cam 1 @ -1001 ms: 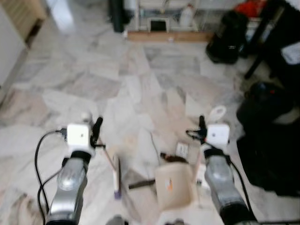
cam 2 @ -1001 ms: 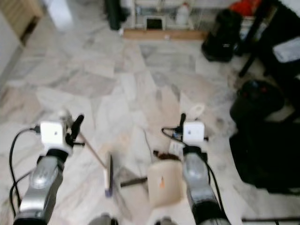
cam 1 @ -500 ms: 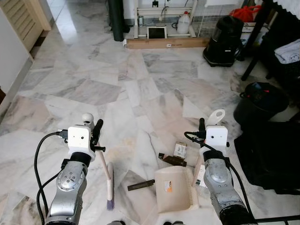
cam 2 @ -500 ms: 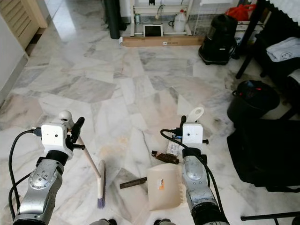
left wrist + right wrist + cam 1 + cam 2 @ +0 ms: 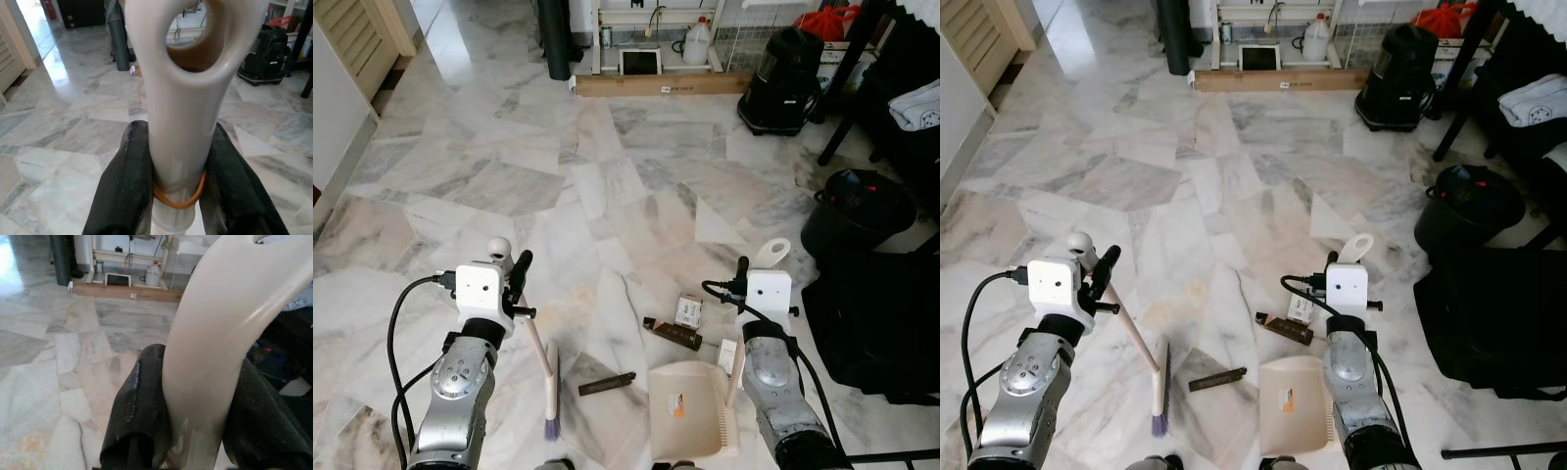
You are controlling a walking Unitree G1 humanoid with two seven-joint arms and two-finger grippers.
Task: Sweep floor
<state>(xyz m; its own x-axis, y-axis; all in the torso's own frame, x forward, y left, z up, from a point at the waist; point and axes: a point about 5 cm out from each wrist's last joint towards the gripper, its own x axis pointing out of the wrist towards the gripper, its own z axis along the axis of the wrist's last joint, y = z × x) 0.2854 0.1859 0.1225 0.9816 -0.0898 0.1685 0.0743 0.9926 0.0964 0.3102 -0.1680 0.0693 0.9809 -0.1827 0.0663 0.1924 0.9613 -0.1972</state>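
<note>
My left gripper is clamped around the broom handle, bristles on the marble floor just ahead of my feet. My right gripper is closed on the dustpan handle. Over the last half second the pan has slid back toward me, away from the dark scraps and small packet. I judge only one dark scrap now lies clear in front of its lip, ready for sweeping in.

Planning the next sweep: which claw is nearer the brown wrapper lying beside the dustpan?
Right. The right claw, holding the dustpan handle, is beside the brown wrapper; the left claw, gripping the broom, is farther off across the floor.
</note>
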